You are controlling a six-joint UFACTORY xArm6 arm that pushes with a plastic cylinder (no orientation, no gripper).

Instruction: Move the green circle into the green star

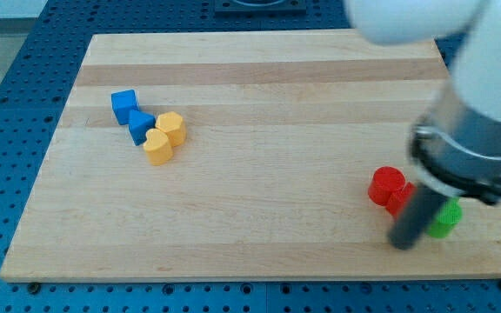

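A green block lies near the board's lower right, partly hidden behind my rod; I cannot tell if it is the circle or the star. No second green block shows. My tip rests on the board just left of and below the green block. A red round block and a second red piece sit just above the tip, touching the rod's left side.
Two blue blocks and two yellow blocks cluster at the board's upper left. The wooden board lies on a blue perforated table. The arm's white and grey body covers the right side.
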